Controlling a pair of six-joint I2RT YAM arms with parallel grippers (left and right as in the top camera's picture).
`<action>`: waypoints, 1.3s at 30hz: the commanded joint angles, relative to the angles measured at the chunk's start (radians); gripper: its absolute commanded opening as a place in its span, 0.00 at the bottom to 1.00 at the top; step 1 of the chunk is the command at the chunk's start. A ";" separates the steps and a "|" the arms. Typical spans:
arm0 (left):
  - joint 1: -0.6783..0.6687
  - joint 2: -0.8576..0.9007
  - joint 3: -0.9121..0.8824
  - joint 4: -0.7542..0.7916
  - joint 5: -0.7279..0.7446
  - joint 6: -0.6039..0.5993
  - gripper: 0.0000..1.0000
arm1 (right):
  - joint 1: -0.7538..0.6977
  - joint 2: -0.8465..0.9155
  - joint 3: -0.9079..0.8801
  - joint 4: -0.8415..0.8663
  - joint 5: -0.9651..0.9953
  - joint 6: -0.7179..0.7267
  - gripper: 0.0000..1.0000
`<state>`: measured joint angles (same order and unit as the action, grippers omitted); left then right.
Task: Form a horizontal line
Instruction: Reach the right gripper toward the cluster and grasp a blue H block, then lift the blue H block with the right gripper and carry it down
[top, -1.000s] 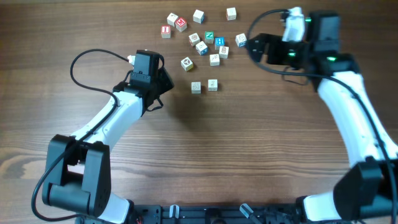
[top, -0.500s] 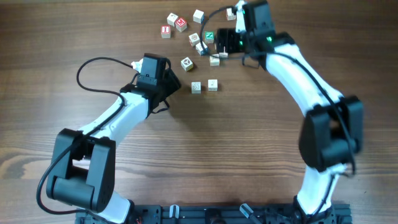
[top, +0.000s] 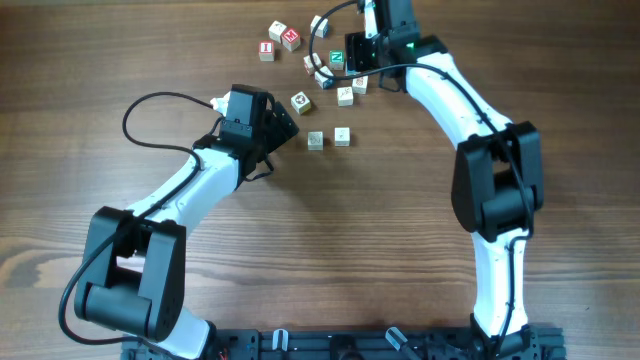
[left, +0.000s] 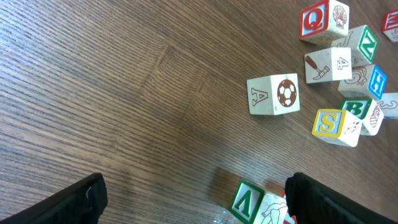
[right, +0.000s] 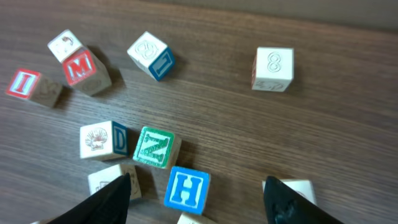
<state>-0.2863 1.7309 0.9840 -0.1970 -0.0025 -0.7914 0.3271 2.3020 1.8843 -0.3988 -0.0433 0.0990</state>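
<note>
Two pale cubes (top: 315, 141) (top: 342, 136) lie in a roughly horizontal line mid-table with a gap between them. My left gripper (top: 283, 126) stands open just left of them. In the left wrist view that gripper (left: 202, 210) has the green V cube (left: 247, 200) inside its jaws, close to the right finger (left: 339, 199). My right gripper (top: 352, 62) hovers open over the loose cluster at the back. In the right wrist view the gripper (right: 196, 208) straddles a blue H cube (right: 186, 190), neither finger touching it.
Loose cubes surround the right gripper: green N (right: 153, 147), red M (right: 82, 68), red I (right: 25, 84), an 8 cube (right: 273, 68). An A cube with a ball picture (left: 273, 94) lies ahead of the left gripper. The left arm's cable (top: 150, 100) loops over the table.
The right arm swung left from the far right to above the cube cluster, its jaws narrowing a little. The left gripper opened wide and edged right.
</note>
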 joint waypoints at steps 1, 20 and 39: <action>0.001 0.009 -0.012 0.004 -0.011 -0.002 0.98 | 0.030 0.064 0.023 0.036 0.018 -0.022 0.71; 0.001 0.009 -0.012 0.023 -0.010 -0.002 1.00 | 0.042 0.156 0.023 0.049 0.090 -0.070 0.63; 0.001 0.009 -0.012 0.029 -0.011 -0.002 1.00 | 0.040 0.162 0.029 0.026 0.100 -0.097 0.46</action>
<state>-0.2863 1.7309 0.9840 -0.1711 -0.0029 -0.7918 0.3695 2.4256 1.8915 -0.3649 0.0383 0.0128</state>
